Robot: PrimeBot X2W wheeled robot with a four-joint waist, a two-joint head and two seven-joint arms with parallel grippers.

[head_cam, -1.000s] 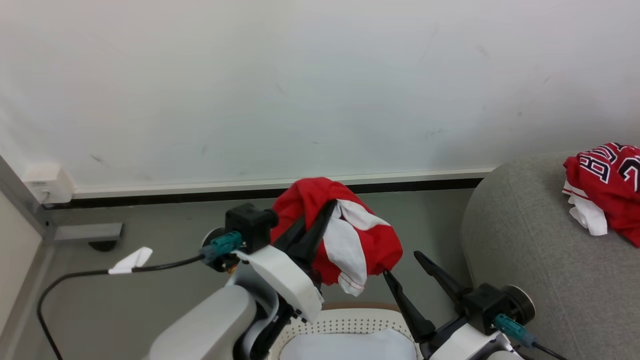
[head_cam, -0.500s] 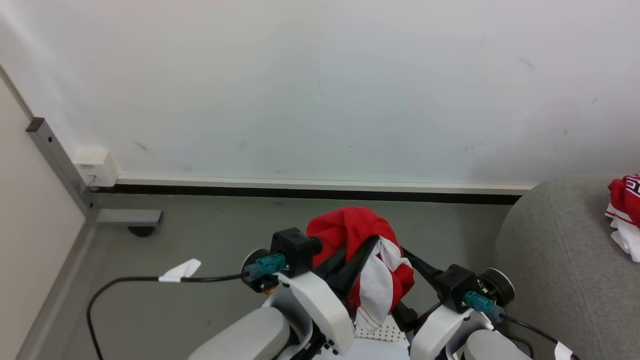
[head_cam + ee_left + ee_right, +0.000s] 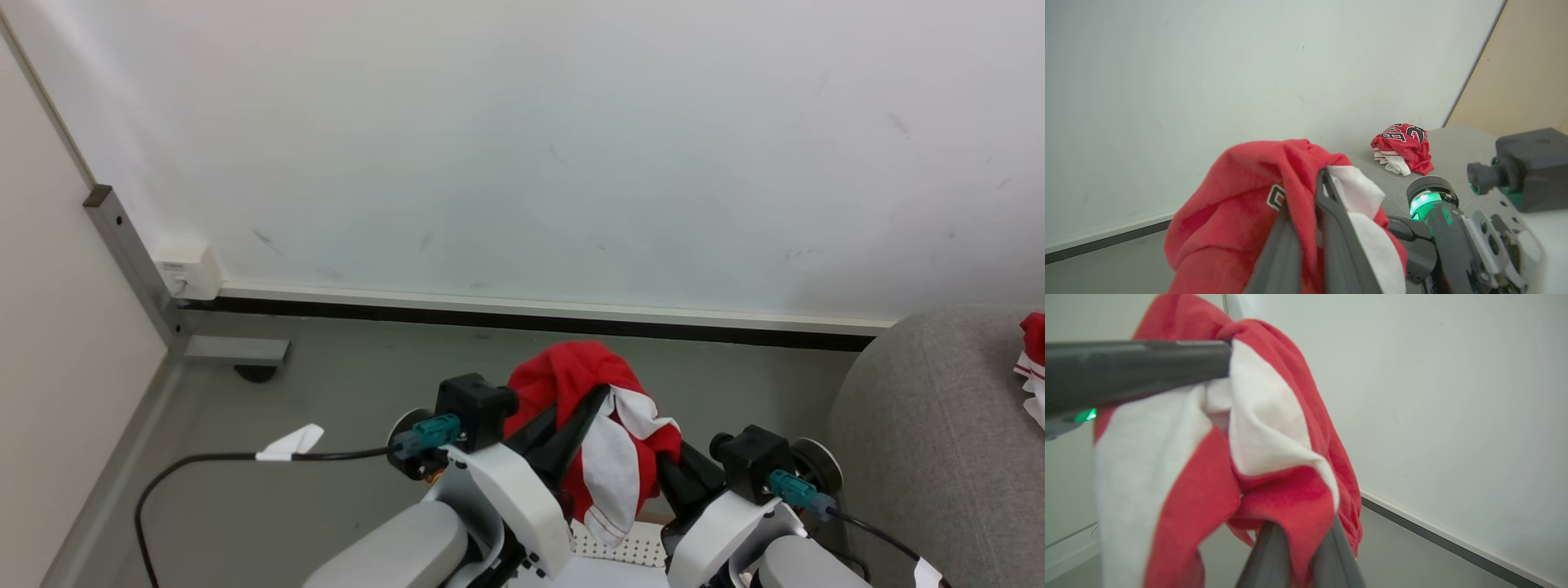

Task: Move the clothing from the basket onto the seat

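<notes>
A red garment (image 3: 571, 376) with white panels hangs bunched in the air, just above the white perforated basket (image 3: 633, 549), of which little shows. A red jersey (image 3: 1406, 145) with black-and-white letters lies crumpled on the grey woven seat (image 3: 922, 433), its white part, it seems, folded underneath.
</notes>
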